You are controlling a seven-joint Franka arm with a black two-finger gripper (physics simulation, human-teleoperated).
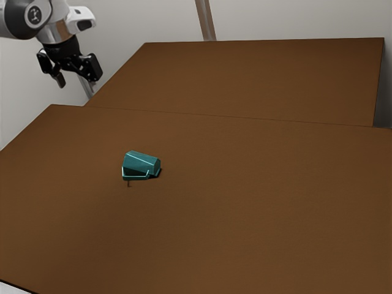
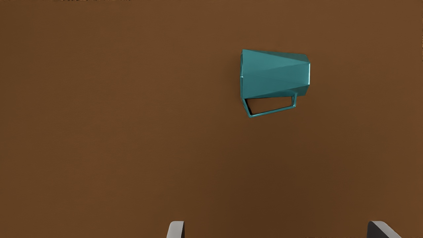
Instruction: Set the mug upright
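Mug (image 1: 141,164) on its side on worktop (image 1: 257,208), i.e. not upright. Lies out from the edge at the ext. view's left (image 1: 25,127), well short of the seam (image 1: 233,116) and of the near L corner. Handle (image 2: 272,111) sticks out sideways, on the side facing the gripper (image 1: 77,82). Gripper well above & apart from mug; jaws wide open, nothing held.

Step, my read: approach + grasp. Fingers stand apart along mug's length, so approx. 1/4 turn of wrist wanted to pinch across body. Come down slow, centred on body; keep the handle-side pad off the handle bar, else mug rolls or skids. Body tapers: square pads to the walls, close gently, grip nearer the wide end (image 2: 242,74) so narrow end (image 2: 309,73) (prob. base) can swing down. Lift a bit before tilting, handle clear of worktop; lower till base sits flat, then release.

Hard to make out: inside of mug hidden, so mouth = wide end is inference from taper + thin lip. Underside contact hidden too; can't tell if handle touches worktop. Sm. dark mark (image 1: 129,184) by mug, ext. view: unclear what. Fingers cut off in wrist view, tips only.
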